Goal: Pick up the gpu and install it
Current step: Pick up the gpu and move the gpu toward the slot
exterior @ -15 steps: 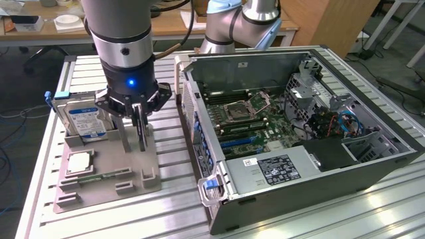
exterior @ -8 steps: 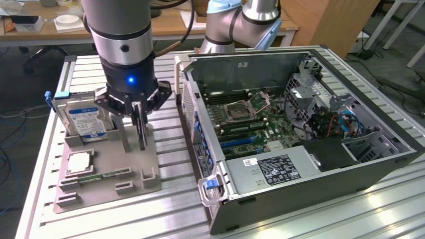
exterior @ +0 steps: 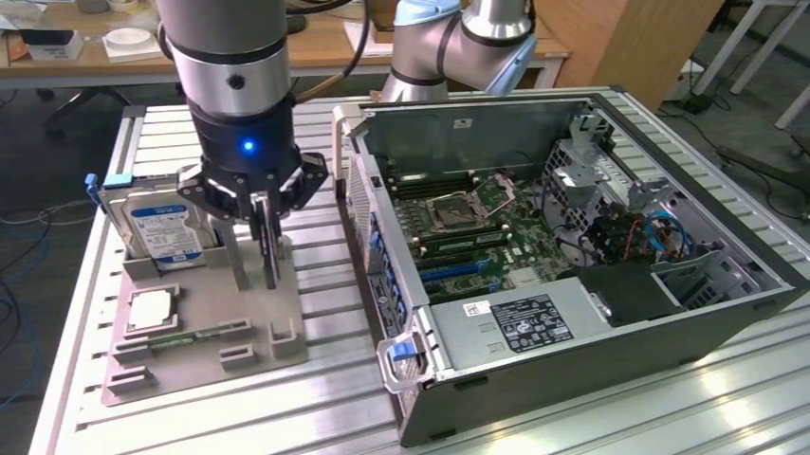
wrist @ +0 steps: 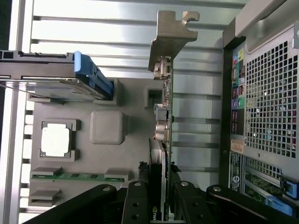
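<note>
Gripper (exterior: 264, 226) is over the grey tray (exterior: 203, 368). Jaws are partly closed and clamped on the gpu (wrist: 167, 116), which stands on edge between them. Cannot tell if the card is clear of its slot. Hard drive (exterior: 162, 227) stands upright just beside it, on the exterior view's left. Cpu (exterior: 150, 309) lies flat and memory stick (exterior: 203, 334) stands on edge on the tray. The open case (exterior: 570, 313) stands close on the exterior view's right.
</note>
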`<state>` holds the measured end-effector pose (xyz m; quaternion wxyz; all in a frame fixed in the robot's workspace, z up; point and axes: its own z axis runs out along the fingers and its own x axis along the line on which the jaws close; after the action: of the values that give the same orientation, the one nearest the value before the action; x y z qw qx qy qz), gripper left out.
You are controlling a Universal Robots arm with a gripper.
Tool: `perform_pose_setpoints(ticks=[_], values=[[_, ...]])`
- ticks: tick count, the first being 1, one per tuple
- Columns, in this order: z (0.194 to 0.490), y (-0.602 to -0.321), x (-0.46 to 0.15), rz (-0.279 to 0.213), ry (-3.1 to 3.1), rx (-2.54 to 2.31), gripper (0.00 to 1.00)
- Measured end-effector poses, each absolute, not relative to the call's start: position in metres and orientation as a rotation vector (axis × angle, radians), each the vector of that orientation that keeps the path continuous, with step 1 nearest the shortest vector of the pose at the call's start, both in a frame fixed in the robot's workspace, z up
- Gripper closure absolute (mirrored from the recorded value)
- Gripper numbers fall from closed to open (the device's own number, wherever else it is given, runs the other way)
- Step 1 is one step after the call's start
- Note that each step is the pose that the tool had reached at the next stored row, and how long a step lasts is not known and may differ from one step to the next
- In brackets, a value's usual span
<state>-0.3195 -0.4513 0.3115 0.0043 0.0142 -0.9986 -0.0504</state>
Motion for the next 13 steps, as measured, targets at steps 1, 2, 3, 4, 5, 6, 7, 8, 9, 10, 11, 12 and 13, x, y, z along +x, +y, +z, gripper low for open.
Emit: perform_pose_setpoints(ticks=[1, 2, 3, 4, 5, 6, 7, 8, 9, 10, 11, 12, 13], values=[[0.312, -0.451, -0.32, -0.147, -3.129, 0.044, 0.73], [0.313, -0.451, -0.32, -0.129, -3.129, 0.042, 0.73], [0.314, -0.451, -0.319, -0.124, -3.129, 0.042, 0.73], [0.317, -0.451, -0.319, -0.119, -3.129, 0.041, 0.73], [0.319, -0.451, -0.32, -0.119, -3.129, 0.041, 0.73], [0.321, -0.451, -0.319, -0.118, -3.129, 0.041, 0.73], [0.322, -0.451, -0.319, -0.118, -3.129, 0.04, 0.73], [0.324, -0.451, -0.319, -0.118, -3.129, 0.04, 0.73], [0.327, -0.451, -0.319, -0.118, -3.129, 0.04, 0.73], [0.329, -0.451, -0.319, -0.118, -3.129, 0.04, 0.73], [0.331, -0.451, -0.319, -0.118, -3.129, 0.039, 0.73], [0.333, -0.451, -0.319, -0.118, -3.129, 0.039, 0.73], [0.335, -0.451, -0.319, -0.118, -3.129, 0.039, 0.73]])
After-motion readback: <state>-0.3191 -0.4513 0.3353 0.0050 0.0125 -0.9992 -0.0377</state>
